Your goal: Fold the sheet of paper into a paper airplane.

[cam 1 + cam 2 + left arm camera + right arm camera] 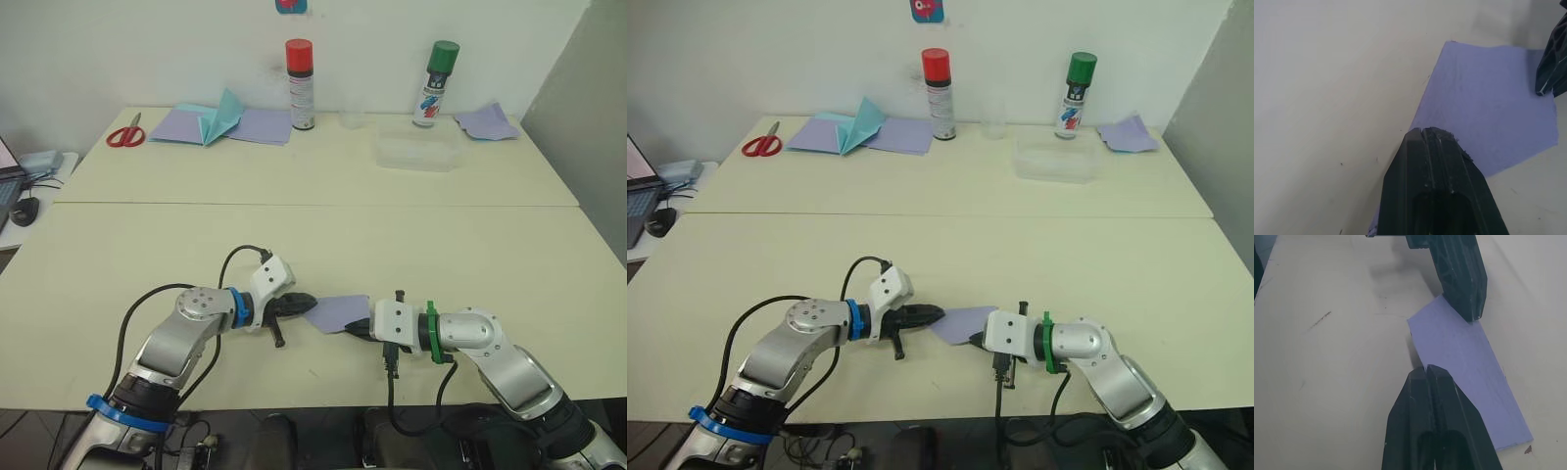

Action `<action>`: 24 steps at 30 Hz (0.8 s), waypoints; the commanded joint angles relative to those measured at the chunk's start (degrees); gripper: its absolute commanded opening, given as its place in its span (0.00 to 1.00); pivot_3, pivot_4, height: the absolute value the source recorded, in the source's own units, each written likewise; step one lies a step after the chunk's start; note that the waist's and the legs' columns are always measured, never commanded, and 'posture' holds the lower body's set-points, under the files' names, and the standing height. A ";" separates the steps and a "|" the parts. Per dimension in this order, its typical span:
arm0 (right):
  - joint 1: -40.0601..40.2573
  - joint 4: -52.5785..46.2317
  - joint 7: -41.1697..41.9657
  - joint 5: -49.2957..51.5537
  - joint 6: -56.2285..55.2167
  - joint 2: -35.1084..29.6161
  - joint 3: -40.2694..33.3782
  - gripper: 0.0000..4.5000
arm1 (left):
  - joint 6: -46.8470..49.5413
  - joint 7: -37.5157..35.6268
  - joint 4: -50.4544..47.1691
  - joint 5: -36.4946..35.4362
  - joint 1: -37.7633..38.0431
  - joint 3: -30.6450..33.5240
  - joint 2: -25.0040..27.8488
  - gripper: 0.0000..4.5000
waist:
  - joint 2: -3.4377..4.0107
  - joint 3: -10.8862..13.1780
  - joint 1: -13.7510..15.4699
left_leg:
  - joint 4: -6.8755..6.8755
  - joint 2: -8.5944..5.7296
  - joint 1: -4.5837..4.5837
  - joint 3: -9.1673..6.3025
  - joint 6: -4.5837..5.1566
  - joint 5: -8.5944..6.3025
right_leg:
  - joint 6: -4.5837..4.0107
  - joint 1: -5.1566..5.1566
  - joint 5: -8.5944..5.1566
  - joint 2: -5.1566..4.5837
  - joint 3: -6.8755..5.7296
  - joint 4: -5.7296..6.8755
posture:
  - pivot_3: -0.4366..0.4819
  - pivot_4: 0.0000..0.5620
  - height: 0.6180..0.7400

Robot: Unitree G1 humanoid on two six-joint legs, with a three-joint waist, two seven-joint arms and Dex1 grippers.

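The sheet of paper (338,313) lies flat near the front edge of the bench (313,245), between the two grippers. The left gripper (302,305) is pressed on one end, fingers closed together; the right gripper (361,330) is set on the opposite end, fingers likewise pressed together. A fold seems to be in hand: one end should be kept pinned while the other is slid or lifted over, edges aligned before the crease is pressed. Both forearms are held low, nearly level, pointed inward at each other.
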 commanded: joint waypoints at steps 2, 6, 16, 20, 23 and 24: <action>-0.61 -1.16 0.58 1.17 -1.12 0.19 -0.22 0.00 | -1.21 -0.20 -0.50 2.45 0.10 -1.85 0.53 0.00 | 0.00 0.00 0.01 | 0.00 0.00 0.01 0.01 0.00 0.00 | 0.00 0.00 0.00 0.00 0.00 0.00 | 0.48 0.27 1.00; -0.78 -0.91 1.50 1.45 -1.28 0.16 0.09 0.00 | -0.85 -0.09 0.97 4.35 -0.41 -3.41 0.37 0.00 | 0.00 -0.01 0.05 | 0.03 0.00 0.02 0.00 0.00 0.00 | 0.00 0.03 0.00 0.00 0.00 0.02 | 0.48 0.27 1.00; -1.14 -0.63 3.81 2.58 -5.01 -1.09 -1.39 0.45 | -1.69 -1.09 2.20 6.29 -0.32 -4.92 0.78 0.00 | -0.01 -0.02 0.09 | 0.05 0.00 0.19 0.08 0.00 0.00 | 0.01 0.15 0.00 -0.01 -0.01 0.06 | 0.48 0.27 1.00; -0.86 0.82 3.71 1.96 -8.58 -1.97 -1.48 0.61 | -2.30 -1.42 2.68 6.42 -0.38 -4.87 0.70 0.00 | -0.01 -0.03 0.09 | 0.05 0.00 0.23 0.09 0.00 0.00 | 0.01 0.18 0.01 -0.01 0.00 0.06 | 0.48 0.27 1.00; -1.40 2.93 3.04 0.77 -12.28 -2.03 -1.13 0.61 | -2.77 -1.65 3.17 6.47 -0.45 -4.83 0.69 0.00 | -0.01 -0.04 0.09 | 0.06 0.00 0.26 0.12 0.00 0.00 | 0.01 0.20 0.01 0.00 0.00 0.06 | 0.48 0.27 1.00; -1.67 4.04 2.54 0.13 -13.91 -1.96 -1.11 0.61 | -2.96 -1.74 3.36 6.53 -0.50 -4.86 0.68 0.00 | -0.01 -0.04 0.09 | 0.06 0.00 0.26 0.12 0.00 0.00 | 0.01 0.21 0.01 0.00 0.00 0.07 | 0.48 0.27 1.00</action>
